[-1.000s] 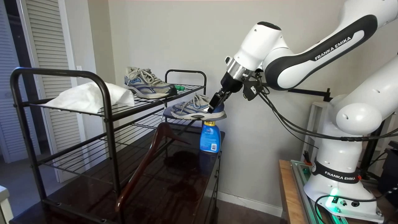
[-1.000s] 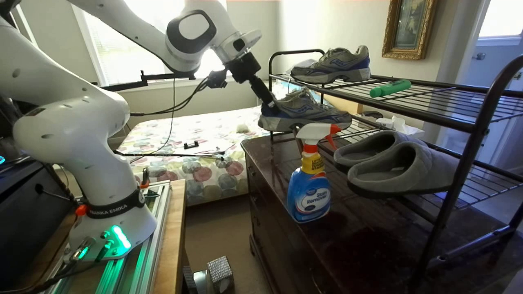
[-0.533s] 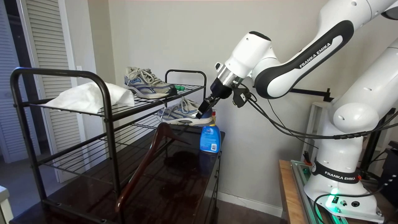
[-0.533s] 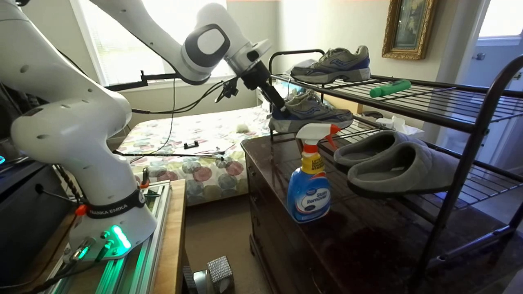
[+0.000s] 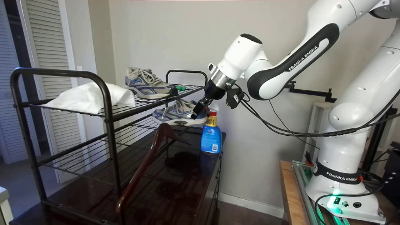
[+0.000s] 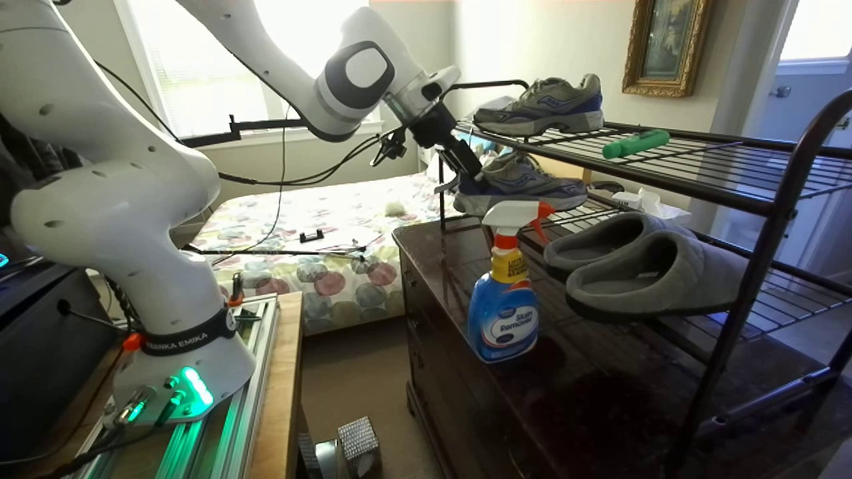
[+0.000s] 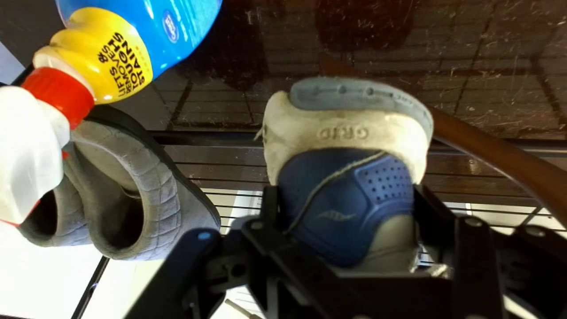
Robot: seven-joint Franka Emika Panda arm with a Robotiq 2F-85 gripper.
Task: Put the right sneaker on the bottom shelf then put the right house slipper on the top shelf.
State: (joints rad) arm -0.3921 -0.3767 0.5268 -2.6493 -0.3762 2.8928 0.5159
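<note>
In an exterior view, the black wire-grid top shelf (image 5: 147, 107) bears a grey-blue twin sneaker (image 5: 151, 89); the black wire-grid bottom shelf (image 5: 78, 146) shows bare grid at near left. In an exterior view, grey fabric slippers (image 6: 639, 294) sit on its near right end; my white arm (image 6: 160, 186) slants down from the left. In the wrist view, my black gripper (image 7: 346, 199), fingers well parted, clasps the heel of the light-grey, white-soled sneaker (image 7: 347, 177) at that shelf's edge; I can't tell whether it rests there.

Both exterior views face the rack (image 5: 140, 108) from opposite ends, sharing the arm (image 5: 303, 59); in an exterior view a wall (image 5: 193, 34) lies behind; in an exterior view, a bed (image 6: 333, 273); the wrist view faces the sneaker (image 7: 332, 199) heel-on, close.
</note>
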